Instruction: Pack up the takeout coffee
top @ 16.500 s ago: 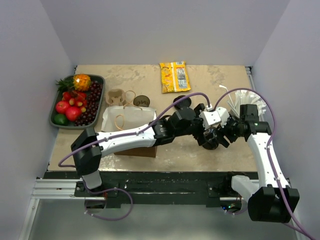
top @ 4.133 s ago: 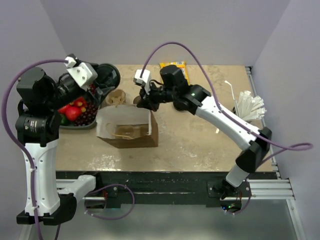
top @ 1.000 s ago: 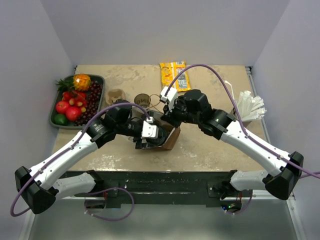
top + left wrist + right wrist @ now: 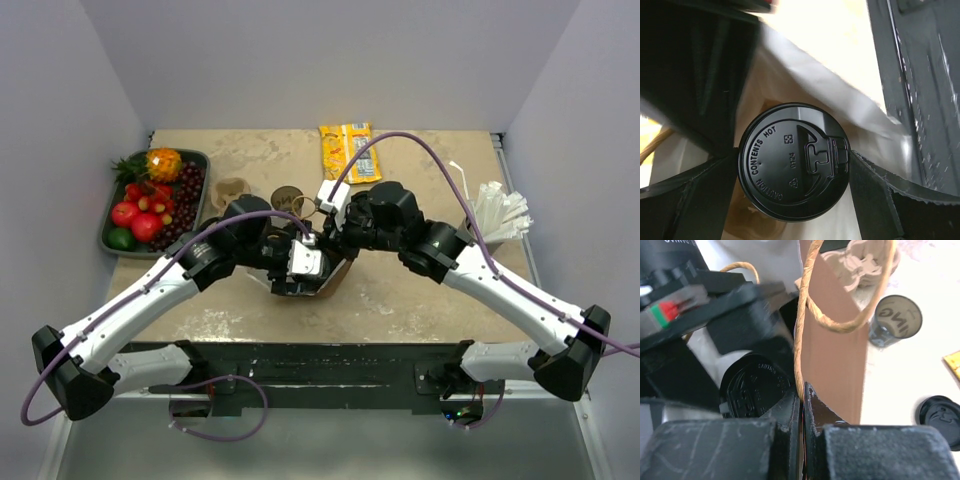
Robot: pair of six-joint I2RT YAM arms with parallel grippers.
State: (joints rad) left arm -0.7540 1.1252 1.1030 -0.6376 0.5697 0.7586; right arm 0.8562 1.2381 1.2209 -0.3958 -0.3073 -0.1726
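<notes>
A takeout coffee cup with a black lid (image 4: pixel 785 150) sits down inside the brown paper bag (image 4: pixel 340 275). My left gripper (image 4: pixel 792 162) reaches into the bag (image 4: pixel 840 110) from above and is shut on the cup, one finger on each side of the lid. The cup's body is hidden under the lid. My right gripper (image 4: pixel 802 390) is shut on the bag's rim (image 4: pixel 832 360), just below its twine handle (image 4: pixel 840 327). From overhead, the left gripper (image 4: pixel 300 266) and right gripper (image 4: pixel 335 238) meet at the bag's mouth.
An uncovered cup (image 4: pixel 286 198) and a cardboard cup carrier (image 4: pixel 230 190) stand behind the bag. A loose black lid (image 4: pixel 942 420) lies on the table. A fruit tray (image 4: pixel 200 160) sits far left, a yellow snack packet (image 4: pixel 349 152) at the back, white straws (image 4: pixel 497 212) at right.
Both grippers have shifted to the left, and the bag toward the middle of the table. The right gripper has shut on the bag's rim.
</notes>
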